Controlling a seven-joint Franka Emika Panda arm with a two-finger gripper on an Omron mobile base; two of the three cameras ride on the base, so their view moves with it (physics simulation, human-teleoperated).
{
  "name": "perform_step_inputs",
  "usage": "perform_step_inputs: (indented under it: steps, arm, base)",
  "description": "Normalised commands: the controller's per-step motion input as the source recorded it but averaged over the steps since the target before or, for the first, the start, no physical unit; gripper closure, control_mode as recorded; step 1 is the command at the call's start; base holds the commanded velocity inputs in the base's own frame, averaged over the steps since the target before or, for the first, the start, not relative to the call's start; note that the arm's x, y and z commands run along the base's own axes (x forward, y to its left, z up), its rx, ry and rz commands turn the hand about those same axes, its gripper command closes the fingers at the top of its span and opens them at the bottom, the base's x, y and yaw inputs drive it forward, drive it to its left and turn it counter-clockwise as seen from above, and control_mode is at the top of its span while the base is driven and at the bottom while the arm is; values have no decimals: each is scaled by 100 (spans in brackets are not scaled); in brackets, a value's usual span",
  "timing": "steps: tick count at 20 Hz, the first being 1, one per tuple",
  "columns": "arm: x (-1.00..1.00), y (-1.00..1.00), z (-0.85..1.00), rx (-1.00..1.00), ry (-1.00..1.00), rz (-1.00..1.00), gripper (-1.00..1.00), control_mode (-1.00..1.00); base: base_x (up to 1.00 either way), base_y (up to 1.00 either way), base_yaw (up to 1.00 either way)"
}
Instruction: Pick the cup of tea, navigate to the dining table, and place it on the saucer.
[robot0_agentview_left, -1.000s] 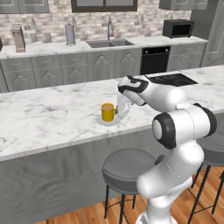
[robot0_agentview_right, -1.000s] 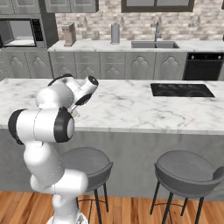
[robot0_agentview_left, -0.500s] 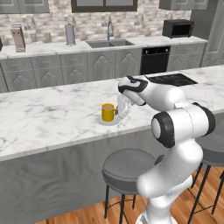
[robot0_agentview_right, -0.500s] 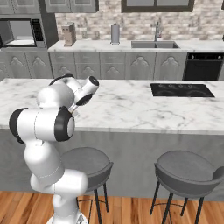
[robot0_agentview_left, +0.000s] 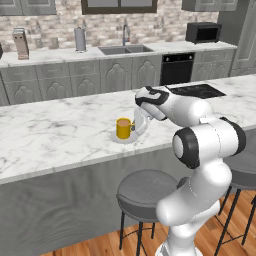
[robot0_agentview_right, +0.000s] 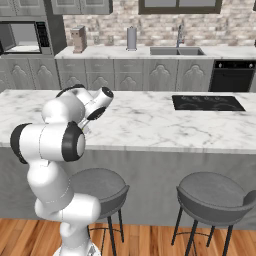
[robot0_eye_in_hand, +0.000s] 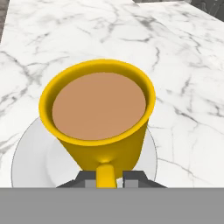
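Yellow cup of tea (robot0_eye_in_hand: 99, 118) now sits on the saucer (robot0_eye_in_hand: 30, 153) near the counter's (robot0_agentview_left: 50, 135) front edge, the tool (robot0_eye_in_hand: 104, 178) just beginning to loosen around its handle, so placement looks essentially done.

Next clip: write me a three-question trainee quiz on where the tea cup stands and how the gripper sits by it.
1. True or false: the cup of tea stands on the saucer.
2. Which part of the cup lies between the gripper fingertips? A) the far rim B) the handle C) the base
3. Fill in: the saucer rests on the ____ top of the dining table.

Key:
1. True. The cup sits upright on the saucer, tea level.
2. B. The yellow handle runs between the two fingertips; whether they clamp it or have let go cannot be told.
3. White marble, near the front edge, above a stool.
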Motion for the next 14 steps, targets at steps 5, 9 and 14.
perform_step_inputs:
  steps: [5,9,14]
  arm:
    - [0,0,0,0,0,0,-100,-100]
    - [0,0,0,0,0,0,-100,-100]
    - [0,0,0,1,0,0,-100,-100]
  base:
    - [0,0,0]
    - [0,0,0]
    - [0,0,0]
